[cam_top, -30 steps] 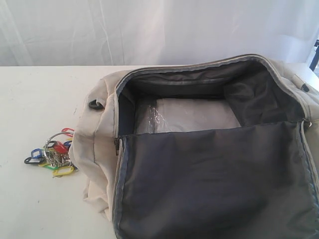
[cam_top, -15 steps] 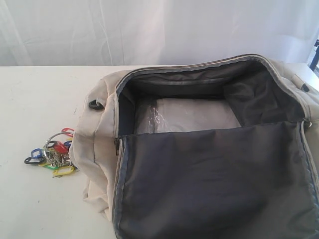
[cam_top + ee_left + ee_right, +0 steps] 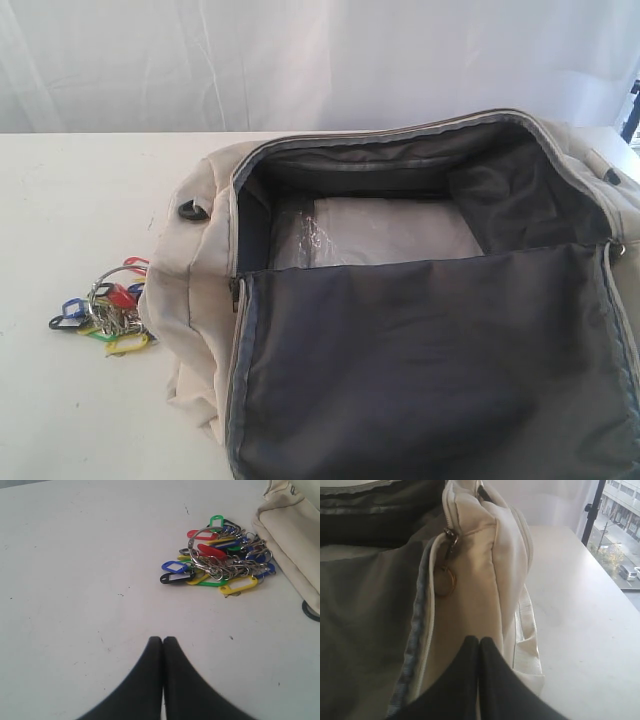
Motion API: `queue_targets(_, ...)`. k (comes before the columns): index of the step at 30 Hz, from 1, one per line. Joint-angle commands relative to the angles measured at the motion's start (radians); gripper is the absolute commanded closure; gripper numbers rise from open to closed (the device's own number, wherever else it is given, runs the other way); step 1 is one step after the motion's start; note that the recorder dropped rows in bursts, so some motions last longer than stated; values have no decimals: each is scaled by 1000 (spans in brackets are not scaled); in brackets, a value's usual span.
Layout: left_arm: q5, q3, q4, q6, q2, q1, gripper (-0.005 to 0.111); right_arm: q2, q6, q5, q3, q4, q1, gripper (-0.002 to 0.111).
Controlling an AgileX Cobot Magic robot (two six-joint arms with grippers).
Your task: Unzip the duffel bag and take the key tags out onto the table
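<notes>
The key tags lay in a loose heap on the table, just beside the left end of the duffel bag. The left jaws were pressed together over bare table, apart from the heap and holding nothing. The bag's long axis ran left to right across the exterior view. It was unzipped, with its top flap folded toward the camera, dark lining up, and a plastic-wrapped packet on the bag's floor. The right jaws, also pressed together and empty, sat by the bag's right end near the zipper pull. The tabletop was plain white. A white curtain hung behind, with a window on the right.
</notes>
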Motion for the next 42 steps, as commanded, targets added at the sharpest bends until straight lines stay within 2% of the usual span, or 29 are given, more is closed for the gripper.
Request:
queue_targets(1, -1, 1, -3, 0, -4, -6, 107, -6, -20, -3, 5, 0, 2, 108)
queue_targets(15, -1, 1, -3, 0, -4, -6, 107, -6, -20, -1, 5, 0, 2, 108)
queue_targets(22, -1, 1, -3, 0, -4, 84, 107, -6, -20, -1, 5, 0, 2, 108)
queue_targets(42, -1, 1, -3, 0, -4, 58, 107, -6, -20, -1, 5, 0, 2, 108)
